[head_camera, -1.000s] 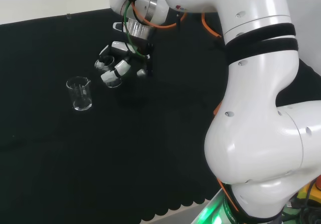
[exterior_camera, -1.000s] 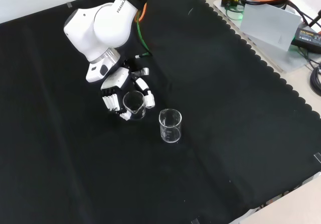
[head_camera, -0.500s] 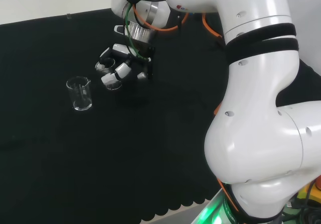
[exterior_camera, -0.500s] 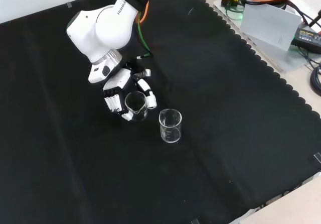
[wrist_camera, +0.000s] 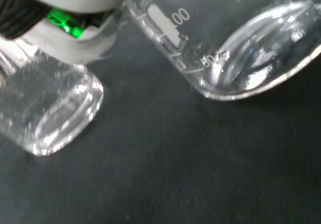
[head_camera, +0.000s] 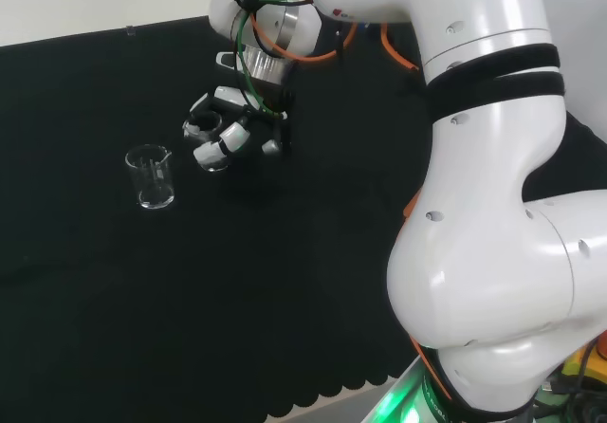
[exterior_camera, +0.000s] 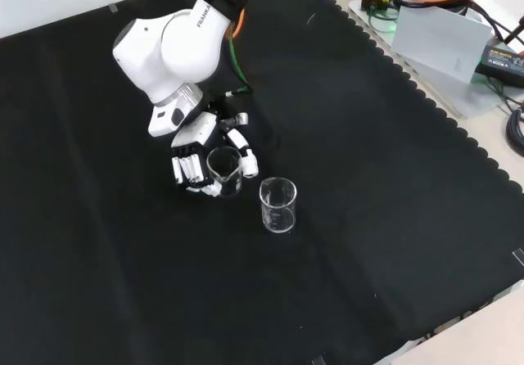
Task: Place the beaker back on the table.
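My hand (exterior_camera: pixel 190 159) is shut on a small clear beaker (exterior_camera: pixel 223 170), fingers and thumb curled round its wall. In the head view the hand (head_camera: pixel 224 125) holds this beaker (head_camera: pixel 212 156) low over the black cloth, left of the arm's links. The wrist view shows the held beaker (wrist_camera: pixel 235 48) close and tilted, its base near the cloth; I cannot tell whether it touches. A blurred white part of the hand (wrist_camera: pixel 65 13) sits beside it.
A second clear beaker (exterior_camera: pixel 278 205) stands upright on the cloth just right of the hand in the front view. It is left of the hand in the head view (head_camera: pixel 152 176) and shows in the wrist view (wrist_camera: pixel 50 113). Electronics (exterior_camera: pixel 442 29) lie beyond the cloth's edge.
The hand with its beaker has shifted slightly right in the front view, toward the standing beaker, and the wrist has turned a little. The standing beaker has not moved.
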